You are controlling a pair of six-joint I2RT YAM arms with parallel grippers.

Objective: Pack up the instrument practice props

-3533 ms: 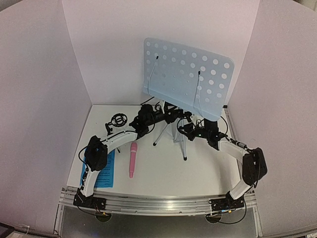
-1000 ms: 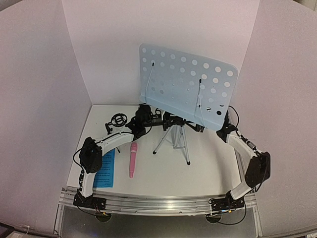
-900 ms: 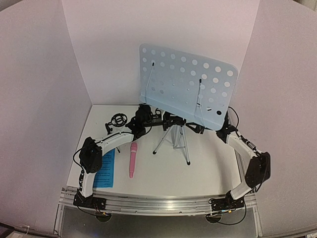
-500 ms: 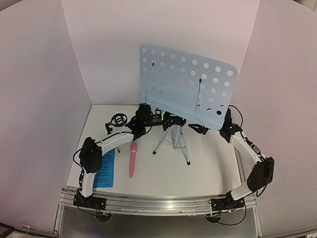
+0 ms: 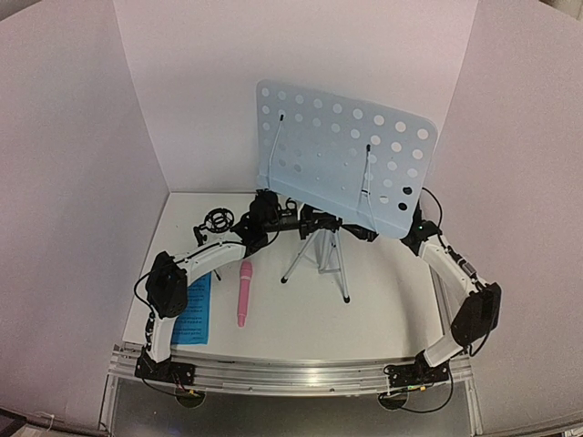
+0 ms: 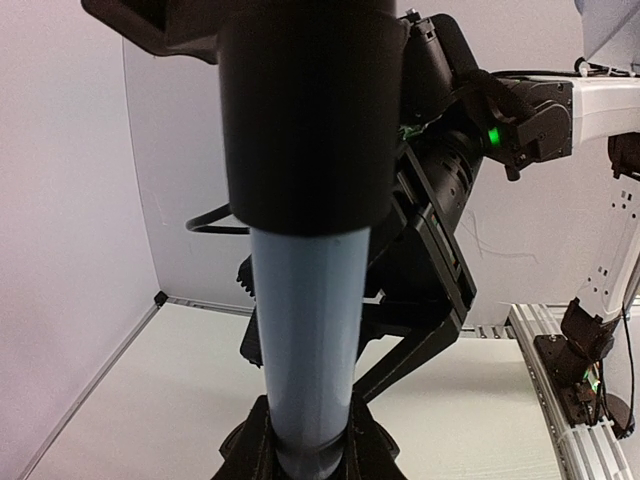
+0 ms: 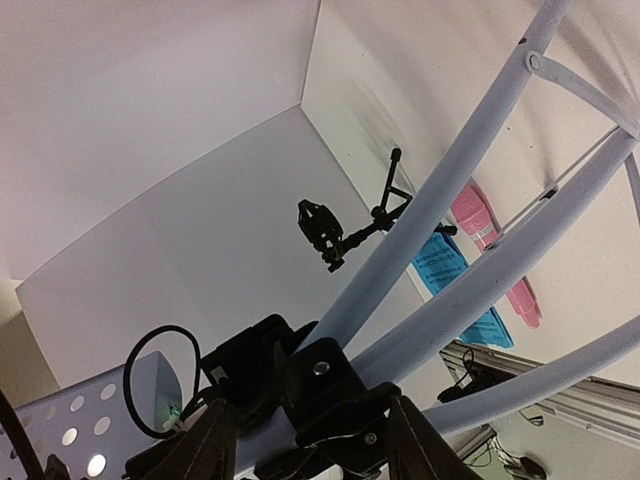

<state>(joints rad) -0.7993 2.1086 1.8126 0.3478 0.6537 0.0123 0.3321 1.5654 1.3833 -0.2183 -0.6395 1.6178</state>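
Now my left gripper (image 6: 305, 455) squeezes the music stand (image 6: 305, 330); my right gripper (image 7: 312, 412) is open. A slip could tip it.

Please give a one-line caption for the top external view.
Left claw grips the pole of the music stand, right claw at its tripod hub; pink microphone, blue pages and mic stand sit at left.

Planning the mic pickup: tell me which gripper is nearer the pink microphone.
Left. The left gripper grips the music stand pole, just behind the pink microphone; the right gripper is beyond the tripod legs, farther right.
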